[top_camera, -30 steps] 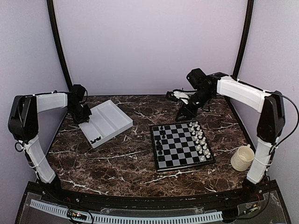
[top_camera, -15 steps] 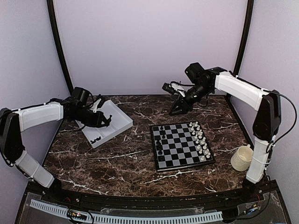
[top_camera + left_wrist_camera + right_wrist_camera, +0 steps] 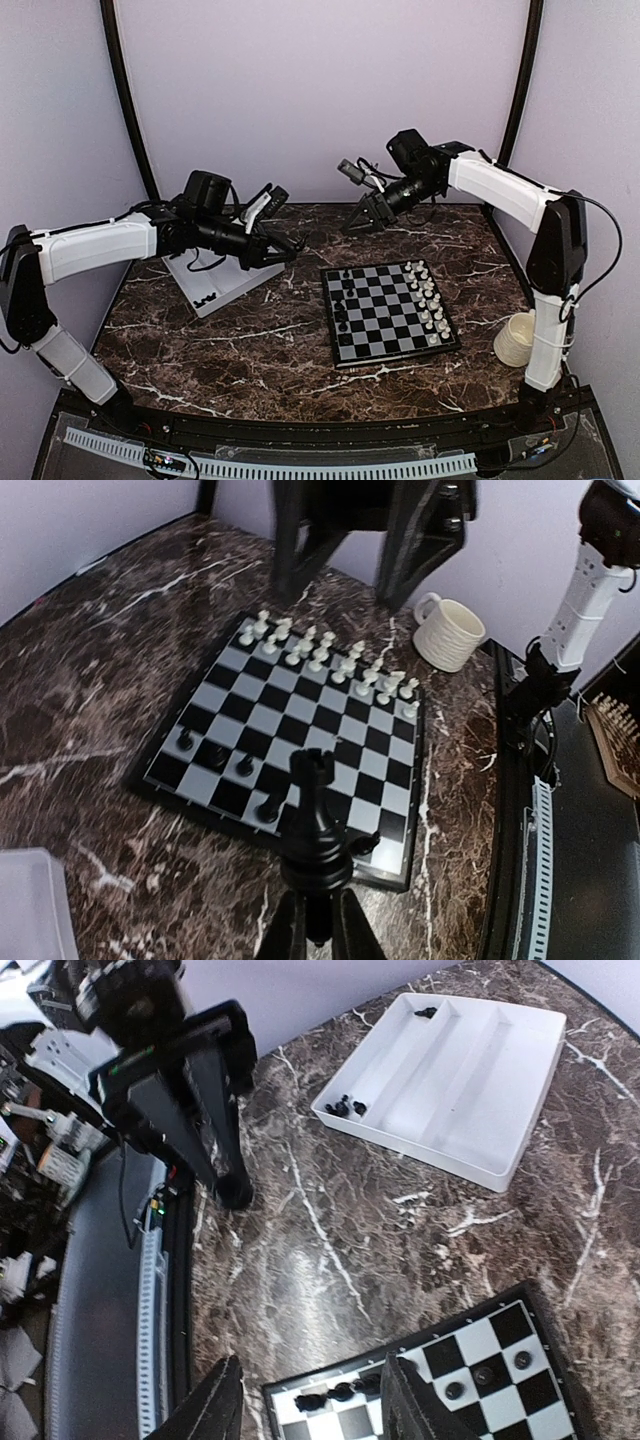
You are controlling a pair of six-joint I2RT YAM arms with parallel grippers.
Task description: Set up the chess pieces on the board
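The board (image 3: 390,312) lies right of centre, with black chess pieces (image 3: 342,300) on its left columns and white ones (image 3: 428,300) on its right. My left gripper (image 3: 285,245) hangs in the air between the tray and the board, shut on a black rook (image 3: 318,815) that stands up between its fingertips (image 3: 290,930). In the left wrist view the board (image 3: 290,730) lies just ahead below. My right gripper (image 3: 360,215) is open and empty, raised over the table behind the board; its fingers (image 3: 215,1400) frame the board's corner (image 3: 450,1390).
A white three-compartment tray (image 3: 215,285) at the back left holds a few black pieces (image 3: 205,299), also seen from the right wrist (image 3: 348,1108). A cream mug (image 3: 518,338) stands right of the board. Side walls close in the table.
My left arm has swung from the tray out toward the board with the rook in its grip. My right gripper has risen and drawn back to the left, away from the board.
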